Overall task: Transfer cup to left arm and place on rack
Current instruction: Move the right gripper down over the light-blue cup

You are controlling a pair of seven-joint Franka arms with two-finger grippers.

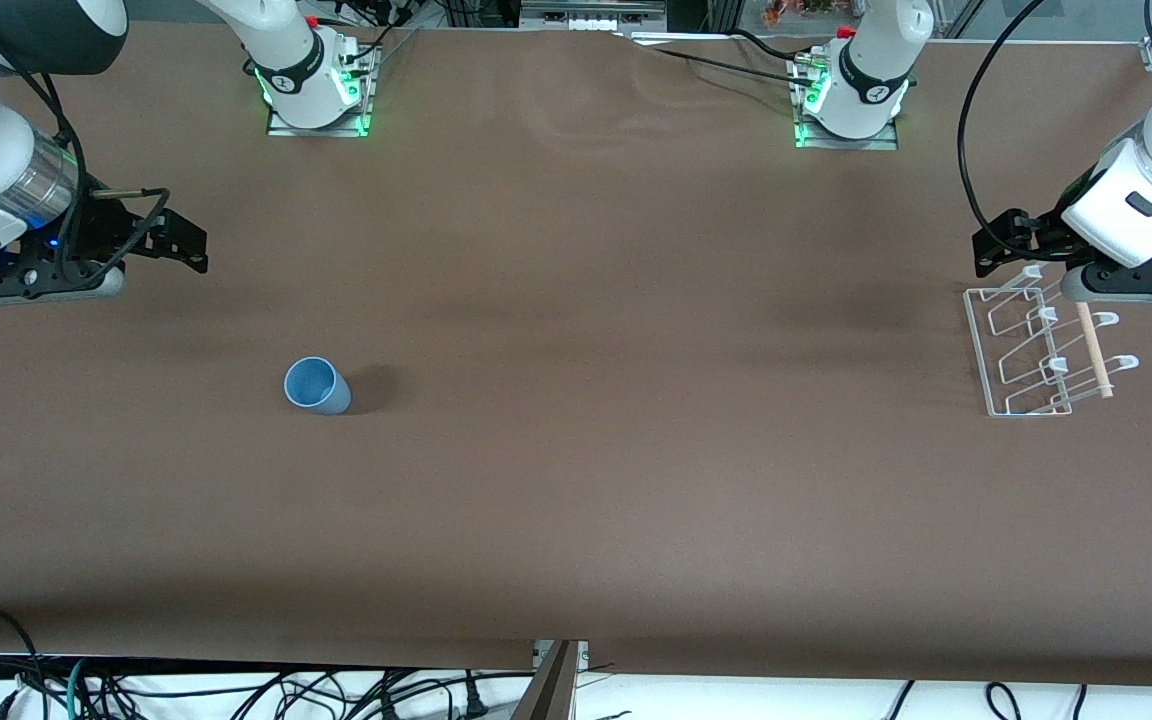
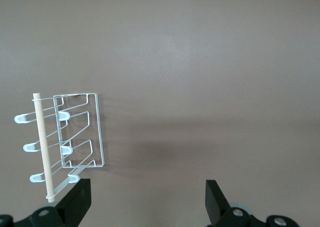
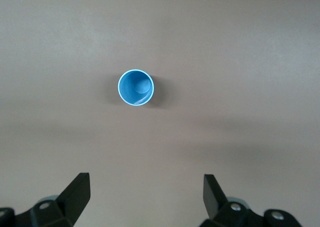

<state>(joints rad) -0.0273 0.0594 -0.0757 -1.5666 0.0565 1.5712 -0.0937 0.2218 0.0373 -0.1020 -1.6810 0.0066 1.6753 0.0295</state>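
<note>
The light-blue cup stands upright, mouth up, on the brown table toward the right arm's end; it also shows in the right wrist view. My right gripper hangs open over bare table well short of the cup, with nothing between its fingers. The white wire rack with its wooden dowel lies at the left arm's end. My left gripper hovers open and empty over the table just by the rack. In the left wrist view the rack lies beside one finger of that gripper.
The brown table cloth stretches bare between cup and rack. Both arm bases stand along the table edge farthest from the front camera. Cables hang below the table edge nearest the camera.
</note>
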